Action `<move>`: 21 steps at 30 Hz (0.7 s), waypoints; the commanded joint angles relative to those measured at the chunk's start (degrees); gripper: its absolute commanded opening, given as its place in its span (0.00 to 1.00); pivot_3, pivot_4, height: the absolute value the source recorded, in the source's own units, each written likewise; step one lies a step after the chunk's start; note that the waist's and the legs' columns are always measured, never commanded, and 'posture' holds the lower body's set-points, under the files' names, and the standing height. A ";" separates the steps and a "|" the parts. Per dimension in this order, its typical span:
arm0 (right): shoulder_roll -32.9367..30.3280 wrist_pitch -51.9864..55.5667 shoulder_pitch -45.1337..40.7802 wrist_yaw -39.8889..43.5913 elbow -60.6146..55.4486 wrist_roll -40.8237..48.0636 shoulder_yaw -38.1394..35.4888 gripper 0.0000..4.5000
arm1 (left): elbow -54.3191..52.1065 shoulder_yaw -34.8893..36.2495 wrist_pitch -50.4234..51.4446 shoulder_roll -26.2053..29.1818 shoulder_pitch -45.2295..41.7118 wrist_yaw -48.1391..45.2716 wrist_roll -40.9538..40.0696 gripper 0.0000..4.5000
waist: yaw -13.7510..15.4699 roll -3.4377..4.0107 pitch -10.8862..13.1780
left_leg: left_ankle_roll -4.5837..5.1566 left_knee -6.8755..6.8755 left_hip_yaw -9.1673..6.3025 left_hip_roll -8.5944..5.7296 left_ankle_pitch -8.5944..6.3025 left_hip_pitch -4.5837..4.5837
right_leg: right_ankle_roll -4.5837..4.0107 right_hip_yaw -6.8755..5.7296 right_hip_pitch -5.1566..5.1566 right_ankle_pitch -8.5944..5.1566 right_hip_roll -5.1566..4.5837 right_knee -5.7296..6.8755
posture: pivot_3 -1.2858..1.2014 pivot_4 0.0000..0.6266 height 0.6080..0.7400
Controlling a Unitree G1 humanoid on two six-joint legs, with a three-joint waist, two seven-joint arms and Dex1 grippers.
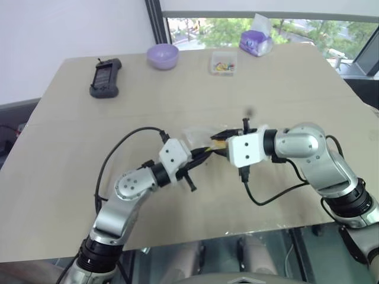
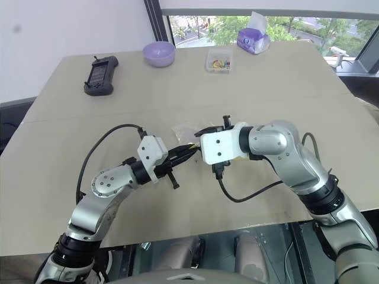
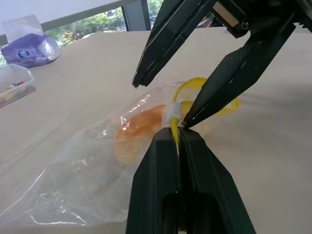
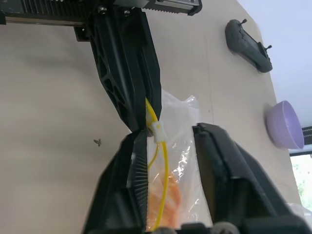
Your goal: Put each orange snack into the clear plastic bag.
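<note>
Here, label by label:

Bag: the clear plastic bag (image 3: 92,180) lies on the tan table (image 1: 71,154) at the middle of the head views, between the two arms; its yellow seal strip (image 3: 214,97) is lifted and bowed into a loop at the mouth.

Snack: the orange snack (image 3: 139,136) sits inside the bag, seen through the crinkled film, just behind the seal strip. In the right wrist view it shows as an orange patch (image 4: 168,207) low in the frame, between the two black fingers.

Left gripper: the left gripper (image 3: 176,139) is pinched tight on the yellow strip, its two fingers pressed together with the strip caught between their tips.

Right gripper: the right gripper (image 4: 170,134) stands with a narrow gap between its fingers. One finger (image 4: 139,161) lies against the yellow strip beside the small white slider (image 4: 158,129); the other finger is apart from it, with bag film in the gap. The fingers straddle the bag's mouth without being closed on it.

Meeting point: both grippers' tips come together at the bag's mouth, nearly touching each other.

Far edge of table: a black handheld controller (image 1: 106,77) lies at upper left, a purple bowl (image 1: 162,56) at upper centre, a small clear box of coloured bits (image 1: 223,63) to its right, and a purple tissue pack (image 1: 256,40) by the window.
</note>
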 commanded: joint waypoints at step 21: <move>-0.08 -0.30 -0.72 -0.80 -1.22 -1.36 -0.42 0.09 | -2.00 0.01 -0.59 0.15 -0.30 -0.28 -0.31 0.00 | 0.01 -0.01 0.01 | 0.00 -0.01 0.00 0.00 0.00 0.00 | 0.00 0.00 0.00 0.00 0.00 0.00 | 0.52 0.24 0.97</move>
